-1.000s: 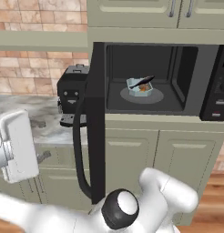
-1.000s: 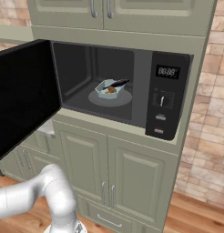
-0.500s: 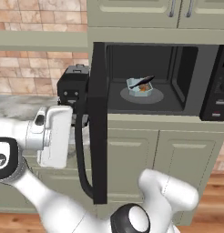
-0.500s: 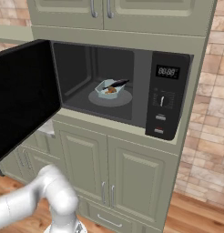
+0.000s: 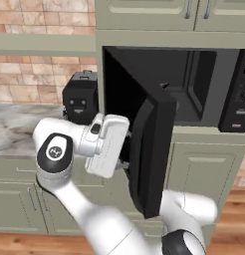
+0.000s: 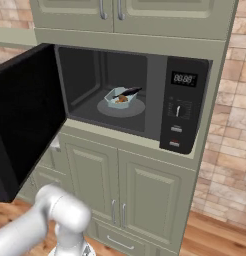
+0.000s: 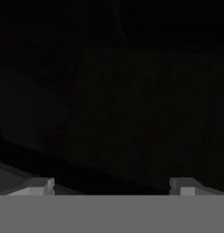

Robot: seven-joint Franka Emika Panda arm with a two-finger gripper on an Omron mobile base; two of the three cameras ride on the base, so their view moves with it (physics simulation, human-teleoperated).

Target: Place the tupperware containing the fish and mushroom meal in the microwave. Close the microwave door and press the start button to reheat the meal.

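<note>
Right base view shows the tupperware (image 6: 120, 98) on the turntable at the microwave's (image 6: 145, 100) centre; the wide-spread claw (image 7: 111, 186) could slide off the microwave door (image 5: 149, 154), leaving it ajar.

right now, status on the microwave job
Pincer open, against microwave door. Tupperware on turntable inside microwave. Door half open. Nothing in the way.

Black microwave (image 6: 182, 107), pale-blue tupperware (image 6: 115, 99), grey-green cabinets (image 6: 145, 200).
</note>
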